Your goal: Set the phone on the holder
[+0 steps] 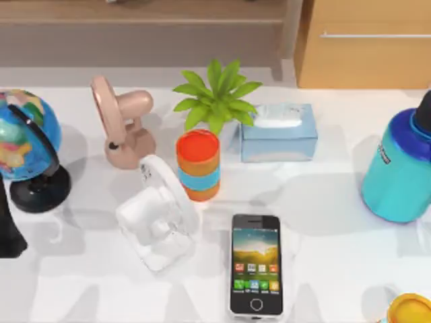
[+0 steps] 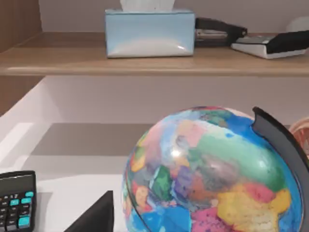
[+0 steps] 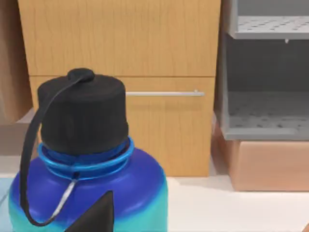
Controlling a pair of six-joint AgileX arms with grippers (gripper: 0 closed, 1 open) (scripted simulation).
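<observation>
The phone (image 1: pixel 256 264) lies flat and face up near the table's front edge, right of centre, its green-and-orange screen showing and its home button toward the front. Just left of it stands a white holder (image 1: pixel 158 214) with a round back plate, tilted on its base. Nothing touches either one. My left arm (image 1: pixel 8 225) is parked at the table's left edge beside the globe. A dark part of my left gripper (image 2: pixel 94 217) shows in the left wrist view. A dark part of my right gripper (image 3: pixel 94 215) sits close in front of the blue bottle (image 3: pixel 91 193).
Behind the white holder are a pink stand (image 1: pixel 124 128), an orange-and-blue cup (image 1: pixel 199 165), a potted plant (image 1: pixel 217 97) and a tissue box (image 1: pixel 279 133). A globe (image 1: pixel 27 145) stands at the left, the blue bottle (image 1: pixel 401 165) at the right, a yellow object (image 1: pixel 411 311) at the front right.
</observation>
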